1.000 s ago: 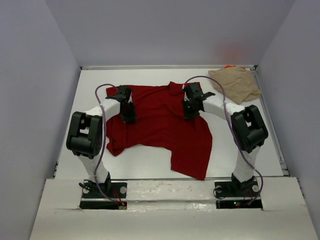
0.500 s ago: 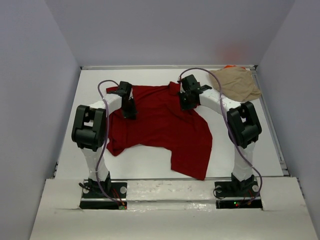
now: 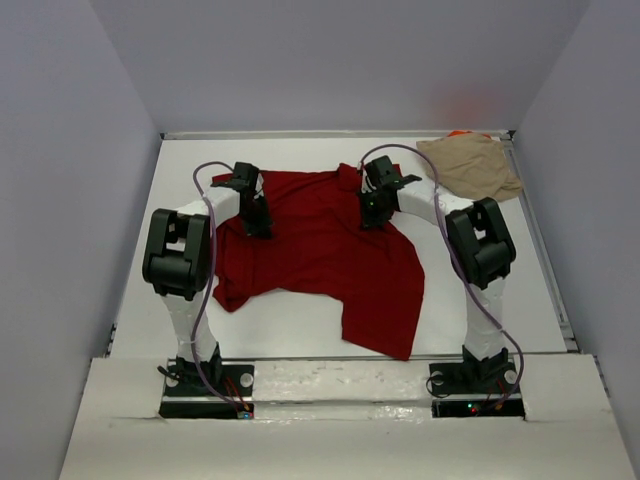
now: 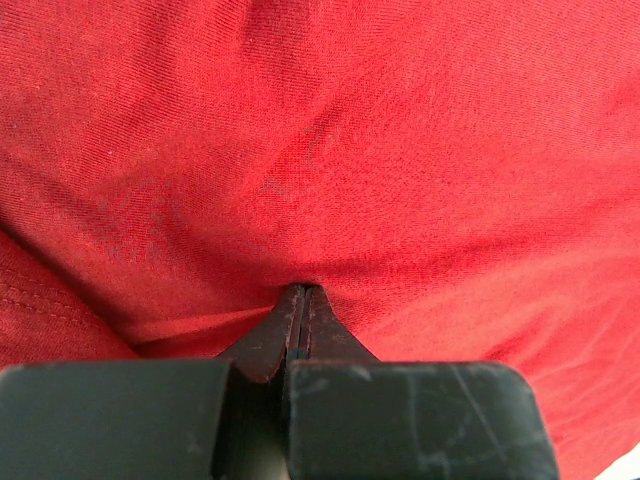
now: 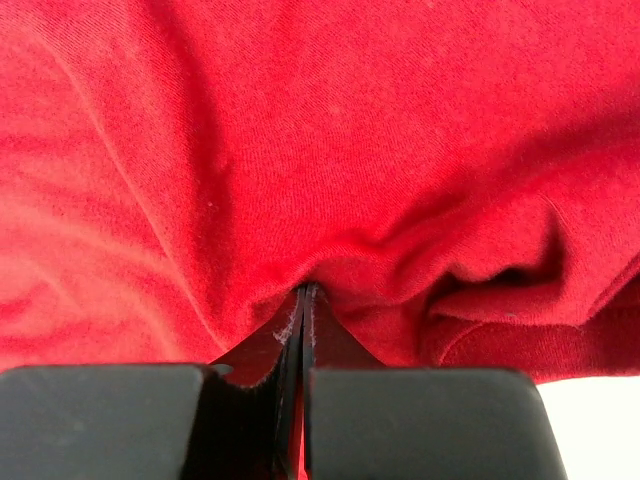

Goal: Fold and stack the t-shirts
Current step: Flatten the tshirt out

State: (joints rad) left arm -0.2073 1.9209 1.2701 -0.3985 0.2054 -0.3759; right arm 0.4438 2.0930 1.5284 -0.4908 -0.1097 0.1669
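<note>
The dark red t-shirt lies spread and rumpled in the middle of the white table. My left gripper is pressed down on its upper left part, and my right gripper is on its upper right part near the collar. In the left wrist view the left gripper is shut, with red cloth puckering at its tips. In the right wrist view the right gripper is shut with a pinch of red cloth between its jaws. The tan t-shirt lies folded at the far right corner, with a sliver of orange fabric behind it.
Grey walls close in the table on the left, back and right. A raised rim runs along the right edge. Both arm bases sit at the near edge, with looping cables beside the arms.
Both arms have pulled their elbows in and stand more upright. The right gripper has shifted a little left and away; the left gripper has moved slightly away. The red shirt's outline looks unchanged.
</note>
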